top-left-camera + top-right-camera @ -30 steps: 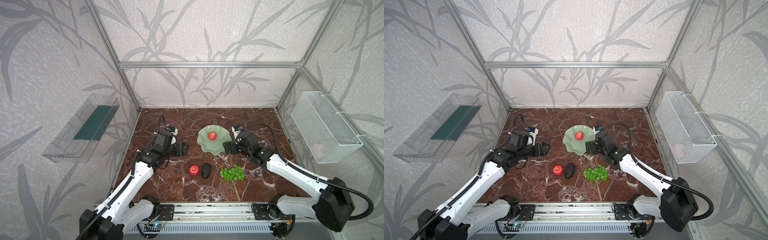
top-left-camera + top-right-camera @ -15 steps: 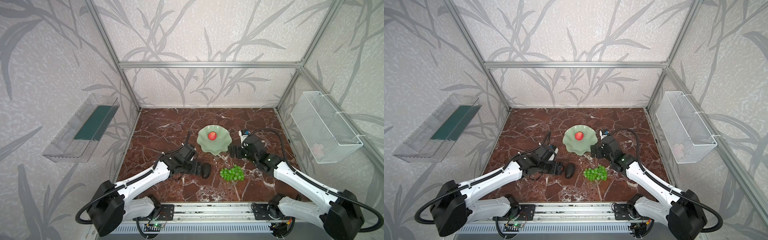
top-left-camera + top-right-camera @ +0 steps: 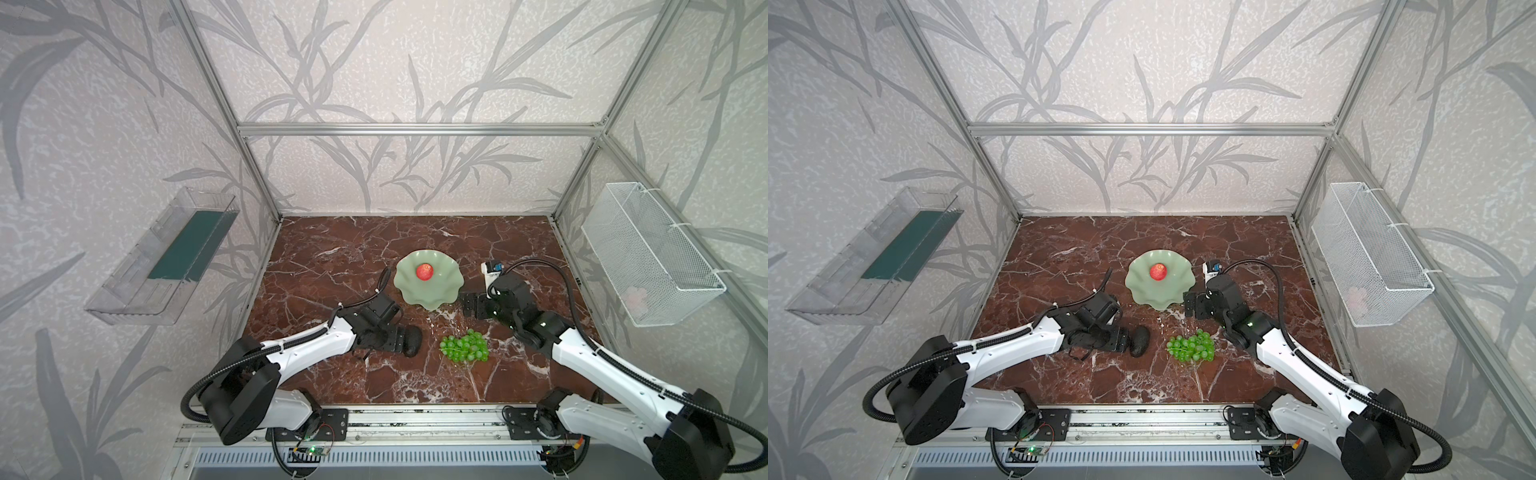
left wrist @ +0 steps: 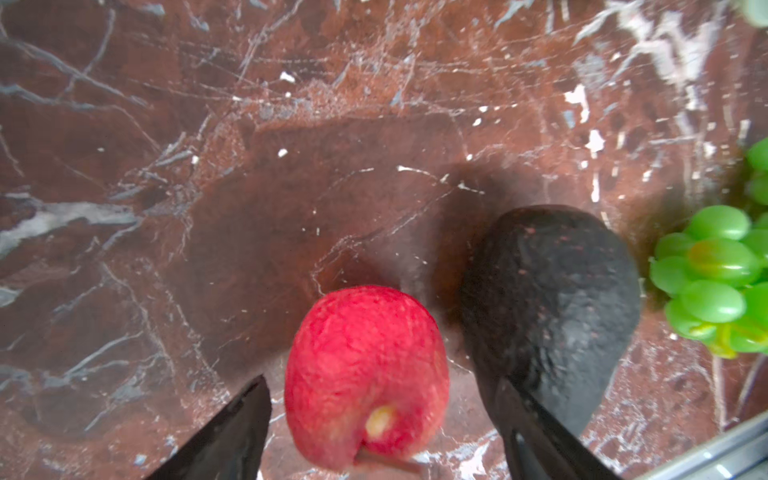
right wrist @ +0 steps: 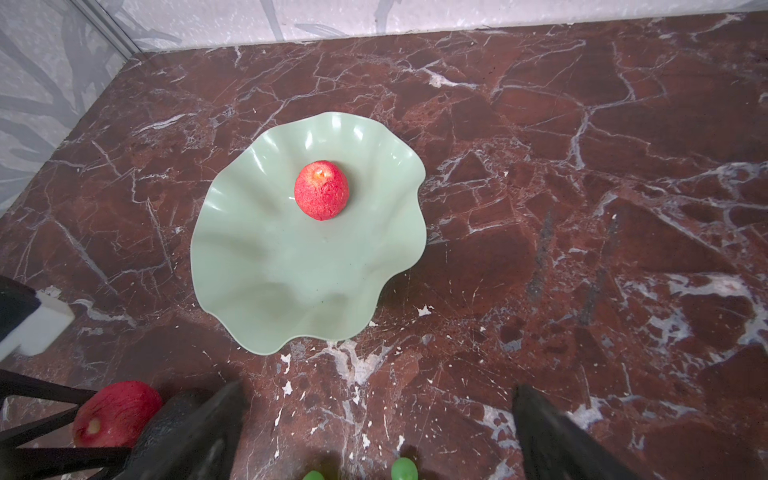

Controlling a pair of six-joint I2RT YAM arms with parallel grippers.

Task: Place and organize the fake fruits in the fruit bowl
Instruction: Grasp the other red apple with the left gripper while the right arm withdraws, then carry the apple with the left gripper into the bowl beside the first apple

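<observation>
Red apple (image 3: 424, 272) in fruit bowl (image 3: 419, 296), second apple (image 4: 365, 374) straddled by open left gripper (image 4: 380, 385), avocado (image 4: 552, 299), grapes (image 3: 464, 345) on surface (image 3: 332, 257), right gripper (image 5: 378, 389) open

Walls (image 3: 374, 62): pale grey, leaf-pattern paper. Aluminium frame (image 3: 415, 129) at corners and across the back. Marble tabletop (image 3: 332, 249), red-brown, white veins. Clear plastic tray (image 3: 124, 299) mounted on left wall; white wire basket (image 3: 648, 249) on right wall. Light soft, even.

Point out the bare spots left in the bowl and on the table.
Free: most of the bowl, in front of its apple; the table between bowl and back wall, and left of the bowl. Crowded: the front strip, where the second apple, avocado and grapes lie close, left gripper straddling that apple.
</observation>
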